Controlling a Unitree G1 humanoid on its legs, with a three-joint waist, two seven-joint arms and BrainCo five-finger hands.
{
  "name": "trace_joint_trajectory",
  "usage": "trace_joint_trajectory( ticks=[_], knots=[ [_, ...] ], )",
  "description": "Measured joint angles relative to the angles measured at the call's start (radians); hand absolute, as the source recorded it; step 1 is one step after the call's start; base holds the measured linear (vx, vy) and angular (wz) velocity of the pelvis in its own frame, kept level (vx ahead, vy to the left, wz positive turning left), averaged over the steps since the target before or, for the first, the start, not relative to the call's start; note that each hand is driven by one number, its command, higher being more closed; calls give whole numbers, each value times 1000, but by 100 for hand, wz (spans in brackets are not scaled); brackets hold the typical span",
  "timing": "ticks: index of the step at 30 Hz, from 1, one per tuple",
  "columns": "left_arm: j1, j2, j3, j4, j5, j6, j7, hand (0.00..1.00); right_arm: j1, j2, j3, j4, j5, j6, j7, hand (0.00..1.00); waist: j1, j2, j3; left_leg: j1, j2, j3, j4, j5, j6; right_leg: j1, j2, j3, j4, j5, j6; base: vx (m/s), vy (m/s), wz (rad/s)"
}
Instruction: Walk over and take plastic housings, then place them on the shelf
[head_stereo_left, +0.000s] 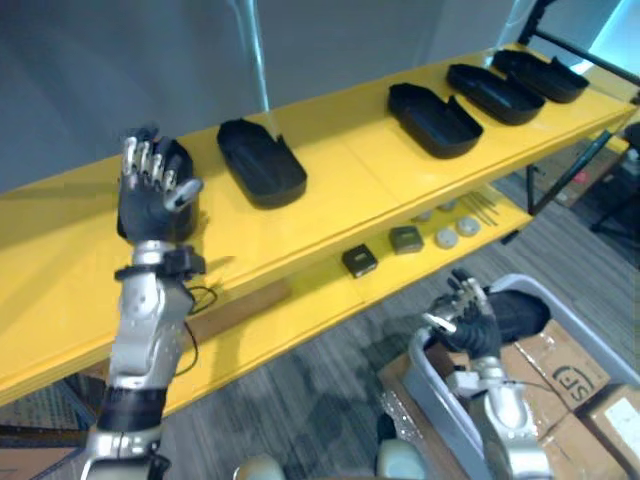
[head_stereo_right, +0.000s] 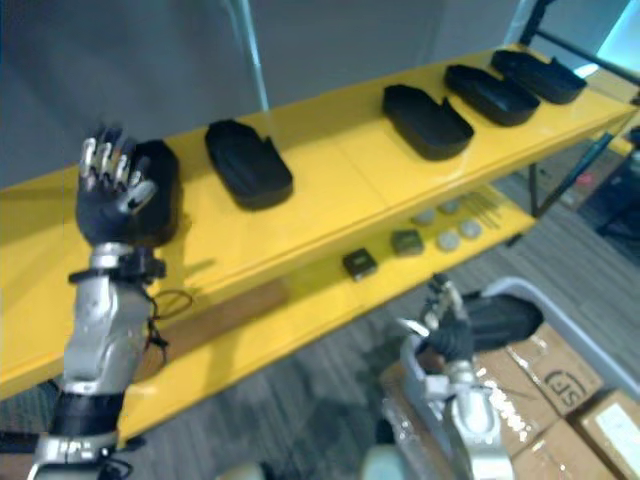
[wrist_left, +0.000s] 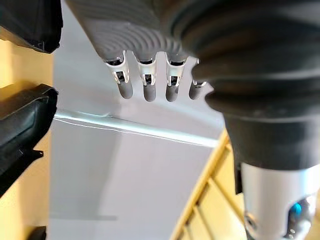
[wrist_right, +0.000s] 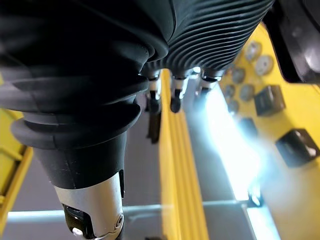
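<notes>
Several black plastic housings lie in a row on the yellow shelf's top board (head_stereo_left: 350, 170): one (head_stereo_left: 262, 162) left of the middle, others (head_stereo_left: 433, 120) (head_stereo_left: 495, 92) (head_stereo_left: 540, 75) toward the far right. A further housing (head_stereo_right: 160, 190) sits at the left, just behind my raised left hand (head_stereo_left: 150, 190), whose fingers (wrist_left: 150, 90) are straight and hold nothing. My right hand (head_stereo_left: 465, 322) hangs low, open and relaxed, beside a black housing (head_stereo_left: 518, 310) that rests in a grey bin (head_stereo_left: 440, 400).
The lower yellow shelf board carries two small dark boxes (head_stereo_left: 359, 261) (head_stereo_left: 405, 239) and some grey discs (head_stereo_left: 455, 232). Cardboard boxes (head_stereo_left: 570, 380) stand at the lower right inside the bin. A dark frame post (head_stereo_left: 565, 165) stands at the shelf's right end.
</notes>
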Motion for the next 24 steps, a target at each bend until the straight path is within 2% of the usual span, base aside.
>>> trace_joint_trajectory(
  ticks=[5,10,15,18,20,23,24],
  knots=[
    [-109,42,-38,186,-37,18,-2,0,-3,-27,0,26,1,0,32,0,-25,0,0,-4,7,25,0,0,-1,-18,12,22,-11,9,-5,-7,19,-16],
    [-217,66,-52,385,-39,85,9,0,-5,-41,1,27,9,1,53,0,-44,-1,1,-15,9,38,6,-1,-4,-37,16,43,-10,14,0,32,47,-6],
    [-245,99,-70,420,-70,123,21,0,-10,-41,7,26,10,8,52,0,-45,-9,27,1,9,48,7,-2,-5,-36,18,54,-6,14,-1,11,38,-5],
    [-276,99,-69,459,-68,153,72,0,-15,-41,37,25,10,15,47,0,-42,-8,64,-3,22,57,30,-19,-8,-36,26,68,-1,12,-2,-64,30,-13],
    [-286,98,-70,469,-66,157,89,0,-13,-41,51,25,10,15,35,0,-43,-7,80,-8,29,56,43,-25,-6,-38,27,69,5,11,-3,-52,48,-4],
    [-320,98,-70,501,-66,165,122,0,-8,-41,52,24,13,16,24,0,-43,-11,89,-25,30,55,48,-24,-6,-54,27,69,13,11,-3,-16,27,1],
    [-326,98,-70,503,-66,183,127,0,-5,-41,56,24,32,15,14,0,-43,-11,89,-31,30,54,56,-25,-5,-58,29,69,16,11,-3,0,45,1]
  ],
)
